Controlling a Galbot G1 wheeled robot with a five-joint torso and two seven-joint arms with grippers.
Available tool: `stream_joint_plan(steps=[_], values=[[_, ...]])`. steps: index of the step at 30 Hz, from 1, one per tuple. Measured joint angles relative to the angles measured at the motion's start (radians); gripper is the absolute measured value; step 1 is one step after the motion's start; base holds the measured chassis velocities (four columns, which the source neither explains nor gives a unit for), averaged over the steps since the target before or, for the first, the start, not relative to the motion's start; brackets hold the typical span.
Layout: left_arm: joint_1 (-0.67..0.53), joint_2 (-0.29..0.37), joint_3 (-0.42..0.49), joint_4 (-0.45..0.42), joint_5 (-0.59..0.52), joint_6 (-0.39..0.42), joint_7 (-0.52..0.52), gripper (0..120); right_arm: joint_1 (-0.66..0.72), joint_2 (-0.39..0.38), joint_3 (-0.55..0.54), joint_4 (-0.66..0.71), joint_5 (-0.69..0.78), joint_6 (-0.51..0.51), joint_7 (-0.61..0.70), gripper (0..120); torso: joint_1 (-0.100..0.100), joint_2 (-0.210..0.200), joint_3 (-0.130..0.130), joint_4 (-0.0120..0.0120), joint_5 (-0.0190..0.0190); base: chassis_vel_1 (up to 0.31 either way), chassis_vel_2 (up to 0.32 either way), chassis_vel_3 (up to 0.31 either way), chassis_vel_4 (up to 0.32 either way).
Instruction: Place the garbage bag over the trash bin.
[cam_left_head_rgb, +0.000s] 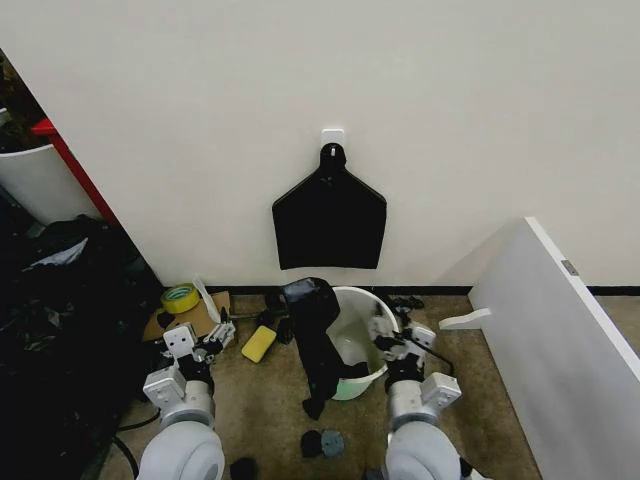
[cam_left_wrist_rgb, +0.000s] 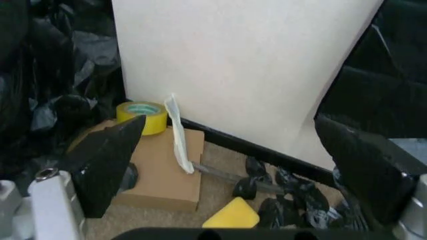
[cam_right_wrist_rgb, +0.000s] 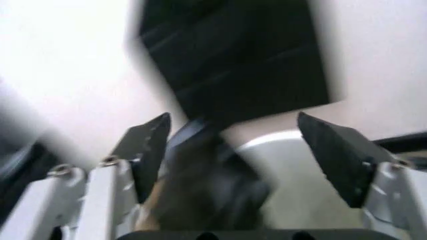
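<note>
While crinkly, the glossy garbage bag (cam_left_head_rgb: 315, 340) drapes limply over the round white trash bin (cam_left_head_rgb: 372, 375).

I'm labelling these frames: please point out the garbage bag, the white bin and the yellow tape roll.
Glossy black plastic garbage bag (cam_left_head_rgb: 318, 345): head view, mid drape over the rim.
Round white plastic trash bin (cam_left_head_rgb: 352, 335): head view, inner wall.
Yellow tape roll (cam_left_wrist_rgb: 143, 116): left wrist view, outer side.

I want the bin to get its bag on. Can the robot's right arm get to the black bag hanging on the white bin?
Probably yes. The right gripper is open beside the trash bin, and the garbage bag is draped over the rim's left side. Nothing seems to block the way except reaching across the bin's open mouth.
</note>
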Motion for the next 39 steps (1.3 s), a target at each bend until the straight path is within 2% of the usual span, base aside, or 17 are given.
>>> stream_joint_plan(steps=[4,5,7,10,14,18,20,21,28,30,33,36,37,39], values=[[0.008,-0.002,0.003,0.0,0.011,0.002,0.0,100,0.075,-0.051,-0.015,0.046,0.097,-0.247,-0.082,88,0.0,0.0,0.0,0.0003,0.0,0.0,0.0,0.0,0.0],[0.008,-0.002,0.003,0.0,0.011,0.002,0.0,100,0.075,-0.051,-0.015,0.046,0.097,-0.247,-0.082,88,0.0,0.0,0.0,0.0003,0.0,0.0,0.0,0.0,0.0],[0.007,-0.002,-0.002,0.015,0.011,0.004,0.0,100,0.122,-0.051,-0.022,0.05,0.148,-0.328,-0.094,97,0.0,0.0,0.0,0.0003,0.0001,0.0,0.0,0.0,0.0],[-0.003,-0.003,-0.019,0.056,0.008,0.002,-0.003,100,0.18,-0.035,-0.04,0.043,0.17,-0.416,-0.09,98,0.0,0.0,0.0,0.0002,-0.0001,0.0,0.0,0.0,0.0],[-0.01,-0.003,-0.035,0.089,0.001,-0.005,-0.005,100,0.22,-0.014,-0.061,0.025,0.169,-0.52,-0.06,87,0.0,0.0,0.0,0.0002,-0.0001,0.0,0.0,0.0,0.0],[-0.018,-0.004,-0.046,0.101,-0.01,-0.007,-0.007,100,0.252,0.008,-0.084,-0.013,0.148,-0.613,-0.021,70,0.0,0.0,0.0,0.0001,-0.0001,0.0,0.0,0.0,0.0],[-0.019,-0.006,-0.044,0.101,-0.011,-0.007,-0.007,100,0.258,0.018,-0.089,-0.033,0.129,-0.618,-0.013,63,0.0,0.0,0.0,0.0001,0.0001,0.0,0.0,0.0,0.0],[-0.019,-0.006,-0.044,0.101,-0.011,-0.007,-0.007,100,0.258,0.018,-0.089,-0.033,0.129,-0.618,-0.013,63,0.0,0.0,0.0,0.0001,0.0001,0.0,0.0,0.0,0.0],[-0.022,-0.011,-0.006,0.105,-0.012,-0.007,-0.007,100,0.26,0.033,-0.088,-0.077,0.081,-0.585,-0.013,32,0.0,0.0,0.0,0.0002,0.0,0.0,0.0,0.0,0.0],[-0.024,-0.011,0.001,0.107,-0.012,-0.007,-0.006,100,0.259,0.035,-0.086,-0.081,0.077,-0.579,-0.013,29,0.0,0.0,0.0,0.0001,0.0,0.0,0.0,0.0,0.0],[-0.036,-0.011,0.024,0.109,-0.023,-0.007,0.005,100,0.254,0.038,-0.073,-0.095,0.07,-0.567,-0.015,15,0.0,0.0,0.0,0.0001,0.0,0.0,0.0,0.0,0.0],[-0.047,0.005,0.052,0.099,-0.085,-0.013,0.044,100,0.245,0.038,-0.06,-0.102,0.07,-0.561,-0.01,4,0.0,0.0,0.0,0.0002,0.0,0.0,0.0,0.0,0.0],[-0.047,0.005,0.052,0.099,-0.085,-0.013,0.044,100,0.245,0.038,-0.06,-0.102,0.07,-0.561,-0.01,4,0.0,0.0,0.0,0.0002,0.0,0.0,0.0,0.0,0.0],[-0.061,0.028,0.078,0.09,-0.157,-0.014,0.087,100,0.237,0.037,-0.051,-0.105,0.072,-0.55,0.008,0,0.0,0.0,0.0,0.0001,0.0001,0.0,0.0,0.0,0.0]])
